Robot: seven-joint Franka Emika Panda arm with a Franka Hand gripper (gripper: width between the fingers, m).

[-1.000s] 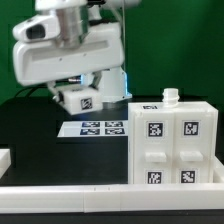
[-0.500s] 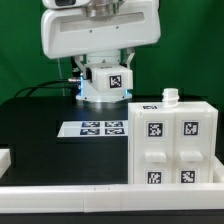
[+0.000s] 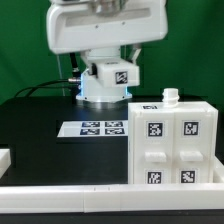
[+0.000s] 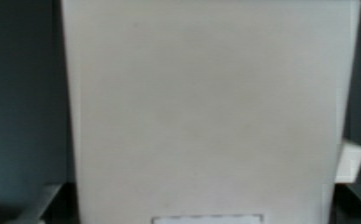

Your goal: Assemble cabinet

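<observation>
The end effector (image 3: 108, 64) hangs over the back of the bench (image 3: 40, 115) with a small tagged white piece (image 3: 114, 74) at its tip. The fingers are clamped on it. The cabinet (image 3: 175, 140) stands upright at the exterior view's right, just beside the marker board (image 3: 95, 128). Only the wrist view shows a plain white surface (image 4: 195, 110) close up, nearly filling the frame.

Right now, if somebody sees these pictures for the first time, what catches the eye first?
First the big white robot arm at the top of the exterior view, with a small white tagged part just under it. Then the cabinet at the exterior view's lower right, four tags on its face. The wrist view is almost filled by one plain white panel.
</observation>
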